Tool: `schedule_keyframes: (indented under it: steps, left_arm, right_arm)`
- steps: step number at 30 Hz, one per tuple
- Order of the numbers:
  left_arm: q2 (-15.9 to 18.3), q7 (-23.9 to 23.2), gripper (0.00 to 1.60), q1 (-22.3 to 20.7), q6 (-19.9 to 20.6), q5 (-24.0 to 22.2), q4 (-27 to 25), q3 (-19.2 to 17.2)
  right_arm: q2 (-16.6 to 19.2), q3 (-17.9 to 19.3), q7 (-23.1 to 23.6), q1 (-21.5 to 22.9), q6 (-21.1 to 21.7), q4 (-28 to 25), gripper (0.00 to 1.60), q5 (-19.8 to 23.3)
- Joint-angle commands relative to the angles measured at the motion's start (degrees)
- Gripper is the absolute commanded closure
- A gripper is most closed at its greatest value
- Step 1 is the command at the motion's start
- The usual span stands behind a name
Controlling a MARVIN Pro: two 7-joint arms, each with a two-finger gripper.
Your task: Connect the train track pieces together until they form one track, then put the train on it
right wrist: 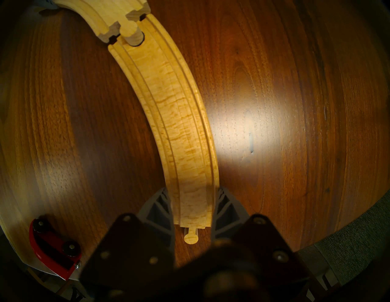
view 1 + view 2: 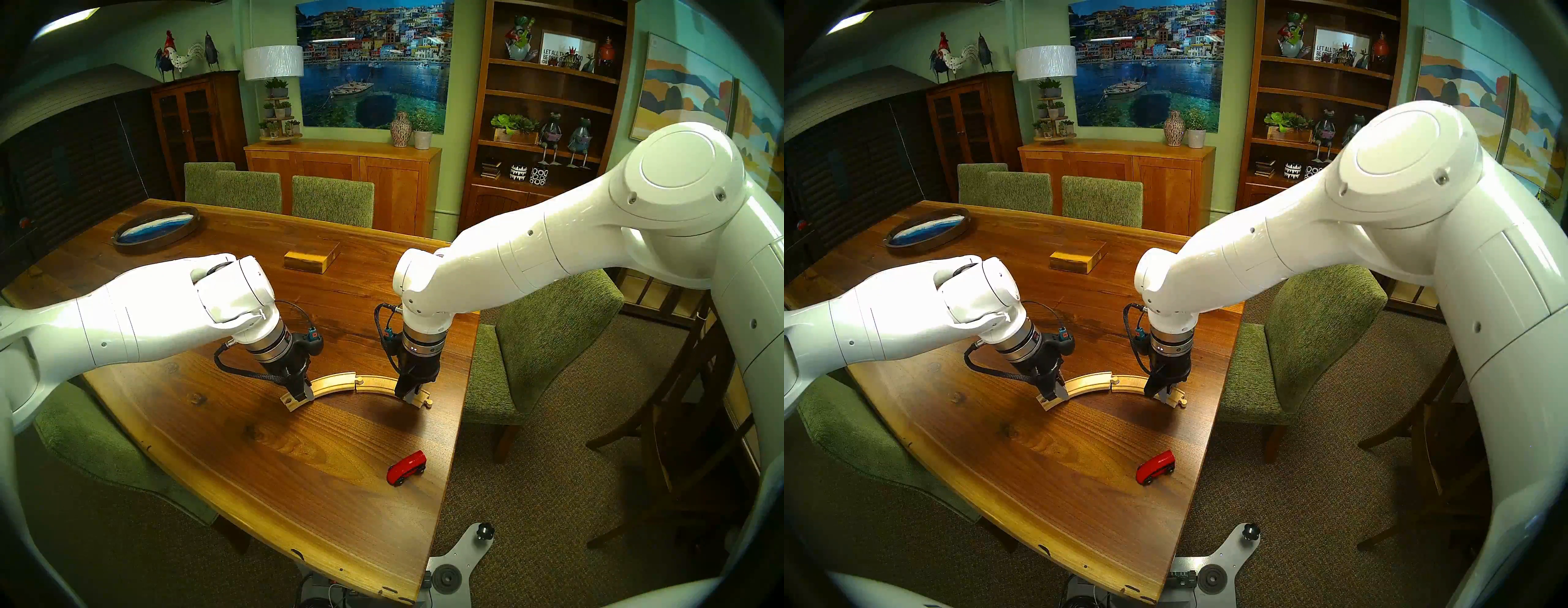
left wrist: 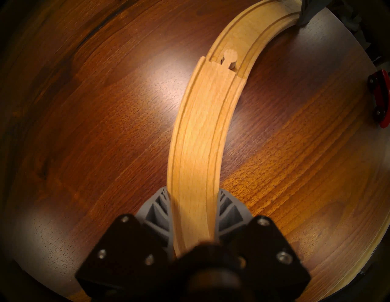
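Two white robot arms reach down to a dark wooden table [image 2: 263, 458], each clamping one curved pale wooden track piece. The left gripper [image 2: 299, 392] is closed on the outer end of the left track piece [image 2: 335, 384], its grey fingers [image 3: 155, 207] pressed to both sides of the wood. The right gripper [image 2: 409, 391] is likewise closed on the right track piece [image 2: 382, 384], near that piece's free peg end. Between the two grippers the pieces meet: the round peg of the left piece sits in the hole of the right one, though the right wrist view shows the left piece's end riding slightly high and the edges a little out of line, so the joint appears started but probably not fully seated. Pressing it flat seems to be what remains of joining, and after that the train goes on. The red train [image 2: 407, 468] lies on the table well apart from both grippers, nearer the robot than the right gripper and close to the table's edge, standing upright on its wheels. Beyond the grippers, far from the work, rest a yellowish wooden block [image 2: 312, 260] and an oval tray [image 2: 156, 229]. Nothing lies between the grippers and the train; green chairs [image 2: 551, 339] ring the table.
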Motion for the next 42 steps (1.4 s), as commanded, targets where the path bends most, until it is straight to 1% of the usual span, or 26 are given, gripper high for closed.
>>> schedule_keyframes:
  steps: [1, 2, 3, 5, 9, 10, 11, 13, 14, 17, 19, 23, 25, 27, 28, 42]
  left_arm:
    - [-0.2, 0.0, 1.17, -1.8, 0.3, 0.0, 0.1, -1.3]
    - [-0.2, 0.0, 1.05, -1.8, 0.3, 0.0, 0.2, -1.3]
    - [-0.2, 0.0, 1.00, -1.8, 0.3, 0.0, 0.2, -1.3]
    - [-0.1, -0.1, 0.96, -1.8, 0.2, 0.0, 0.2, -1.3]
    - [0.0, -0.1, 0.75, -1.8, 0.2, -0.1, 0.2, -1.4]
    - [0.0, -0.1, 0.75, -1.8, 0.2, -0.1, 0.2, -1.4]
    - [0.1, -0.1, 0.70, -1.8, 0.2, -0.1, 0.2, -1.4]
    - [0.1, -0.2, 0.53, -1.8, 0.2, -0.1, 0.1, -1.4]
    - [0.2, -0.2, 0.31, -1.8, 0.2, -0.1, 0.1, -1.4]
    - [0.3, -0.3, 0.31, -1.9, 0.1, -0.1, 0.1, -1.4]
    - [0.3, -0.4, 0.20, -1.9, 0.0, -0.1, 0.0, -1.3]
    - [0.4, -0.5, 0.19, -1.8, 0.0, -0.1, 0.0, -1.4]
    - [0.5, -0.5, 0.14, -1.8, 0.0, -0.1, 0.0, -1.4]
    - [0.5, -0.5, 0.02, -1.8, 0.0, -0.1, -0.1, -1.4]
    - [0.6, -0.6, 0.00, -1.9, 0.0, -0.1, -0.1, -1.5]
    - [0.6, -0.7, 0.00, -1.8, 0.2, -0.2, -0.5, -1.8]
  right_arm:
    - [0.1, 0.0, -0.1, 0.3, -0.1, 0.3, 1.60, -0.1]
    - [0.1, 0.0, -0.1, 0.3, -0.1, 0.3, 1.60, -0.1]
    - [0.1, 0.0, -0.1, 0.3, -0.1, 0.3, 1.60, -0.1]
    - [0.1, 0.0, -0.1, 0.3, -0.1, 0.3, 1.60, -0.1]
    - [0.1, 0.0, -0.1, 0.3, -0.1, 0.3, 1.60, -0.1]
    - [0.1, 0.0, -0.1, 0.3, -0.1, 0.3, 1.60, -0.1]
    - [0.1, 0.0, -0.1, 0.3, -0.1, 0.3, 1.60, -0.1]
    - [0.1, 0.0, -0.1, 0.3, -0.1, 0.3, 1.60, -0.1]
    - [0.1, 0.0, -0.1, 0.3, -0.1, 0.3, 1.60, -0.1]
    - [0.1, 0.0, -0.1, 0.3, -0.1, 0.3, 1.60, -0.1]
    - [0.1, 0.0, -0.1, 0.3, -0.1, 0.3, 1.60, -0.1]
    - [0.1, 0.0, -0.1, 0.3, -0.1, 0.3, 1.60, -0.1]
    - [0.1, 0.0, -0.1, 0.3, -0.1, 0.3, 1.60, -0.1]
    - [0.1, 0.0, -0.1, 0.3, -0.1, 0.3, 1.60, -0.1]
    - [0.1, 0.0, -0.1, 0.3, -0.1, 0.3, 1.60, -0.1]
    - [0.1, 0.0, -0.1, 0.3, -0.1, 0.3, 1.60, -0.1]
